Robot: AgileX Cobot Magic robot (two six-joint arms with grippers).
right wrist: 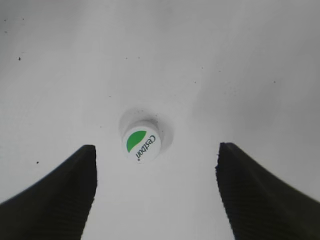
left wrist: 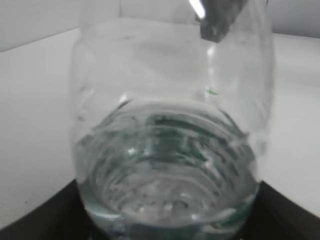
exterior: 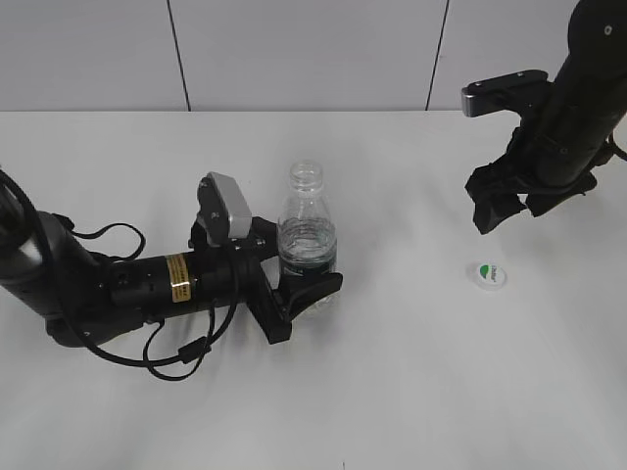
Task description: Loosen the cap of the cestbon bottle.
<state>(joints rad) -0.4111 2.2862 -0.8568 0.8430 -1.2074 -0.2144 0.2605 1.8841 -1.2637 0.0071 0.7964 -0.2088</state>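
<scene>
The cestbon bottle (exterior: 307, 230) stands upright mid-table, its threaded neck bare. The clear ribbed body of the bottle (left wrist: 170, 125) fills the left wrist view. My left gripper (exterior: 304, 258) lies level on the table with one black finger on each side of the bottle's green-labelled lower part; whether they still press on it does not show. The white cap (exterior: 487, 276) with a green leaf mark lies flat on the table to the right, off the bottle. My right gripper (exterior: 505, 206) hangs above and behind the cap, open and empty. In the right wrist view the cap (right wrist: 141, 144) lies just beyond the spread fingers (right wrist: 75, 190).
The white table (exterior: 411, 392) runs back to a pale panelled wall (exterior: 294, 49). The left arm's body and black cables (exterior: 147, 294) lie along the table at the left. Nothing else stands on the surface.
</scene>
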